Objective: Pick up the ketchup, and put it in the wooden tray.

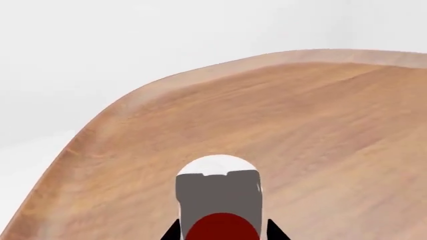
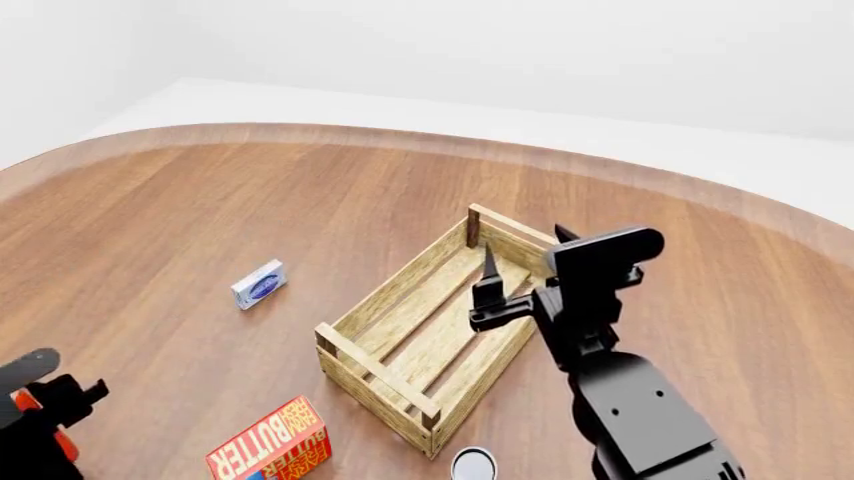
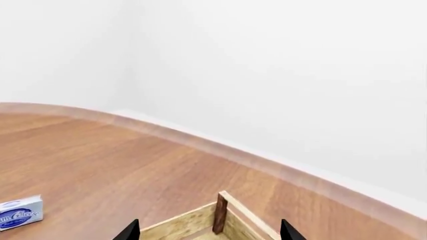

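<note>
Your one wooden tray [image 2: 424, 335] is a pale slatted crate with corner posts and a gapped bottom, sitting on the smooth, rounded wood-grain table [image 2: 200, 220]. Right gripper [image 2: 523, 272] hovers over it, fingers spread, holding nothing. Left gripper [image 1: 222, 235] fingers are clamped on the ketchup [image 1: 218, 197], well off from the tray. Near it: one butter box [image 2: 274, 447], one small white-blue box [image 2: 258, 284], one can [image 2: 473, 465].

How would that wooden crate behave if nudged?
The wooden tray sits low and wide on the table, so it would probably slide rather than tip. Its gapped slats suggest it is stiff and fairly light.
</note>
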Robot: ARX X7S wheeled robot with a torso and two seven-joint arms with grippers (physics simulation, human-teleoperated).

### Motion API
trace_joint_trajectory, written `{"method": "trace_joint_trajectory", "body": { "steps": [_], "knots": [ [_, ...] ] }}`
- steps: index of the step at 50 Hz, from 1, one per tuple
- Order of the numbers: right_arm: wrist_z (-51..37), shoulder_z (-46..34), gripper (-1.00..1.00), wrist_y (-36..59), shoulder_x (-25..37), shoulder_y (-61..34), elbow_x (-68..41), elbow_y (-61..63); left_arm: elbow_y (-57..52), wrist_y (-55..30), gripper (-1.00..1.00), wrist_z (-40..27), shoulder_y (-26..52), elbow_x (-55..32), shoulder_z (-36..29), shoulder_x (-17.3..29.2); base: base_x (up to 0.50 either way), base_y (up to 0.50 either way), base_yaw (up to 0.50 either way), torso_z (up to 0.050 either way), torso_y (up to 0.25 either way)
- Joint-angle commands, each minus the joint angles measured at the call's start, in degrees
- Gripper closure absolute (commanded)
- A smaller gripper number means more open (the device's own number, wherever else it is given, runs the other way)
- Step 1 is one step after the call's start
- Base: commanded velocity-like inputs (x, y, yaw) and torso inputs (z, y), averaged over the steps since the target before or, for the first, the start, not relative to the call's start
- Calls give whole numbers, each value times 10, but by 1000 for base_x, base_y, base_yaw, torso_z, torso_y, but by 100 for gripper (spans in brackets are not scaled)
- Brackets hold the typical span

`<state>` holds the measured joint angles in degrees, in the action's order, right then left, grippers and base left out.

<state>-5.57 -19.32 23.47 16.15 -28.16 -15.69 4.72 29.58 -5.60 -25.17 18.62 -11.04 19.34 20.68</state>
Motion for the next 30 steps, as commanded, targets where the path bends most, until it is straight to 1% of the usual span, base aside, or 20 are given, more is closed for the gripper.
{"method": "trace_joint_trajectory", "body": {
  "steps": [1, 6, 10, 15, 19, 30],
  "knots": [
    [-1, -2, -100, -11, -9, -19, 1, -23, -131, -54, 100, 10, 20, -9, -29, 9, 0, 0, 0, 0, 0],
    [-2, 1, -100, -15, -12, -32, 1, -32, -174, -92, 100, 20, 60, -5, -59, 16, 0, 0, 0, 0, 0],
    [-5, 5, -100, -14, -10, -40, 1, -32, -167, -104, 100, 34, 114, 8, -100, 14, 0, 0, 0, 0, 0],
    [-11, 13, -100, -5, -2, -43, -2, -19, -119, -98, 100, 61, 188, 25, -155, -2, 0, 0, 0, 0, 0],
    [-17, 20, -100, 6, 5, -42, -7, -3, -79, -83, 100, 83, 232, 35, -189, -18, 0, 0, -1, 0, 0],
    [-45, 49, -100, 44, 27, -27, -21, 63, 50, -21, 100, 149, 334, 43, -259, -82, 0, 0, 0, 0, 0]
  ]
}}
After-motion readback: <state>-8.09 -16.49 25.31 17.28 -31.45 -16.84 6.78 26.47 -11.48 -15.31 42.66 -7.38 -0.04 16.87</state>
